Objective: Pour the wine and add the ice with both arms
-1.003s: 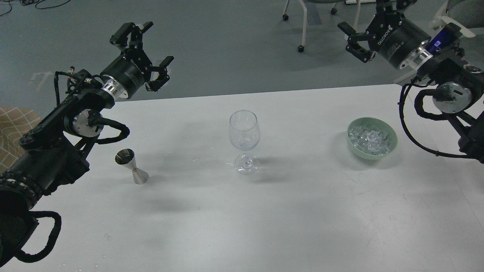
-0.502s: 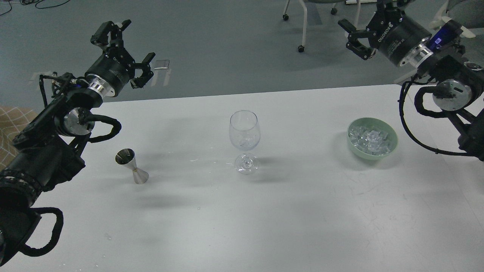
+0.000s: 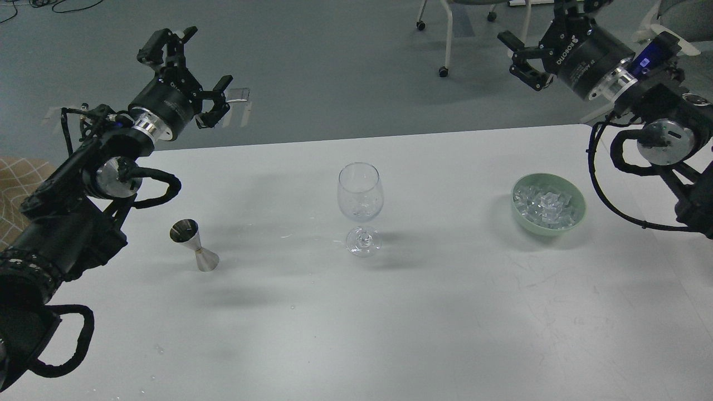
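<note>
A clear wine glass (image 3: 360, 206) stands upright mid-table, empty. A steel jigger (image 3: 194, 245) stands to its left. A green bowl (image 3: 577, 204) holding several ice cubes (image 3: 546, 206) sits to the right. My left gripper (image 3: 186, 72) is open and empty, raised beyond the table's far left edge. My right gripper (image 3: 532, 50) is open and empty, raised above the far right, well behind the bowl.
The white table (image 3: 390, 312) fills the lower view, its far edge running across the middle. Chair legs on castors (image 3: 443, 71) stand on the grey floor behind. A tan checked cushion (image 3: 19, 184) lies at the left edge.
My left gripper swung left over the second, then edged slightly back right. My right gripper barely shifted. Glass, jigger and bowl stayed put.
</note>
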Robot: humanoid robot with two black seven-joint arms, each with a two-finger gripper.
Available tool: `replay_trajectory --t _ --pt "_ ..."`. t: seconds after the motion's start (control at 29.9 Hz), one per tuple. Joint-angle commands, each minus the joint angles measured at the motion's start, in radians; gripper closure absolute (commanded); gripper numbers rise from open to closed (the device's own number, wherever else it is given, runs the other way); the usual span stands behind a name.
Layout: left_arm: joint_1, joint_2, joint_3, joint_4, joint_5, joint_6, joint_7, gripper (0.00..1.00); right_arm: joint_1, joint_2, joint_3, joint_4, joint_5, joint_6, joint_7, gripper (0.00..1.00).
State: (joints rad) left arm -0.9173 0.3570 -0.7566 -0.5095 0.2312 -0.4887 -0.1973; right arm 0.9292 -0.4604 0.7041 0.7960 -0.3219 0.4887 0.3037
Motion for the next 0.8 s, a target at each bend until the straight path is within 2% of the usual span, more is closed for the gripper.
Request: replay_trajectory --t 0.0,0.5,0.6,0.67,0.77 --pt "0.0 0.002 -0.001 -0.001 -0.001 0.0 0.007 0.02 0.0 -0.006 0.002 0.0 0.001 0.0 0.0 0.0" --pt "0.003 0.013 -0.007 -0.017 -0.006 0.0 0.026 0.03 0.0 0.0 0.002 0.003 0.001 0.0 -0.006 0.0" --pt "0.003 0.013 -0.009 -0.017 -0.015 0.0 0.044 0.02 0.0 -0.004 0.0 0.003 0.001 0.0 -0.009 0.0" --pt "0.003 0.013 -0.009 -0.017 -0.029 0.0 0.073 0.02 0.002 -0.006 0.002 0.003 0.001 0.0 -0.009 0.0" --pt "0.003 0.013 -0.009 -0.018 -0.038 0.0 0.085 0.02 0.002 -0.006 0.002 0.002 0.001 0.0 -0.009 0.0"
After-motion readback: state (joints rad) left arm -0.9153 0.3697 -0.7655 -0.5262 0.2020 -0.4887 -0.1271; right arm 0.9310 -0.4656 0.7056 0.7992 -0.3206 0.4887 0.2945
